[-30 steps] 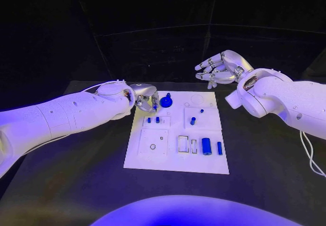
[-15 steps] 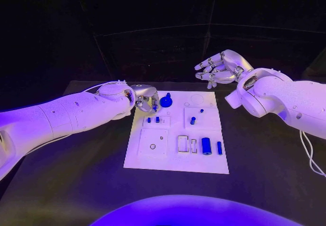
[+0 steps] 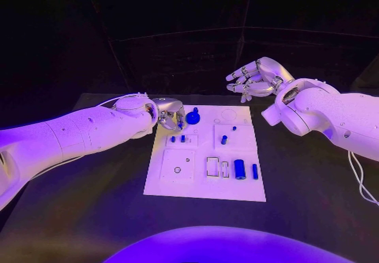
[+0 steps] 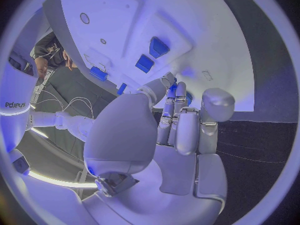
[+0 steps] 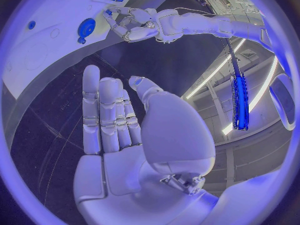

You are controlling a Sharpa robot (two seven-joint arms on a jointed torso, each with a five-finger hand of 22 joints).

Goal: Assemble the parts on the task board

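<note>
- Head view: white task board lies mid-table on the black table, long side running away from the robot.
- Left hand low at the board's far left corner, fingers curled in and bunched. Left wrist view: fingertips drawn together over the board with a bit of blue between them; cannot tell whether a part is actually pinched.
- Round blue part sits on the board just beside the left hand's fingers; touching or apart, cannot tell.
- Two small blue pegs stand side by side in the left block, near that hand.
- Blue peg in the right block, with a smaller blue dot beyond it.
- Two blue cylinders lie side by side toward the near right, next to a rectangular slot.
- Right hand raised beyond the board's far right corner, well apart from it; right wrist view shows fingers straight and side by side, thumb apart, holding nothing.
</note>
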